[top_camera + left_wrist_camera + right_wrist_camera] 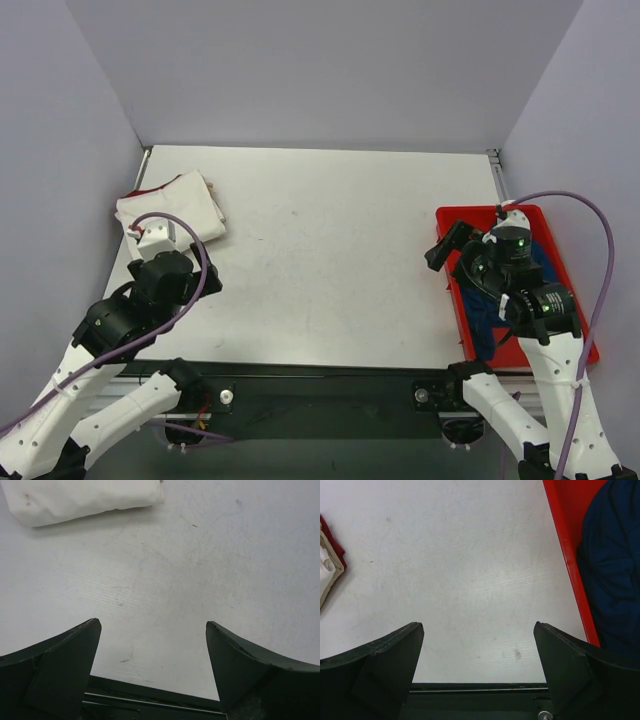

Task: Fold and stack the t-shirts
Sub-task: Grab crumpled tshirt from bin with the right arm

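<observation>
Top view: cream-white t-shirt (172, 208) was noted folded at upper left of the table (330, 260), red edge showing at its far side. Dark blue t-shirt (484, 322) was seen bunched in the red tray (455, 225) at right, largely hidden under the right arm.

Left gripper (152, 625): jaws were spread wide, nothing held, just short of the cream shirt. Right gripper (479, 626): likewise spread and empty, over bare table, beside the tray's left rim.

Step was judged to be fetching the blue shirt. Next move was judged to call for the right gripper to be swung over the rim, a pinch of cloth to be taken, and the shirt drawn out for spreading.
</observation>
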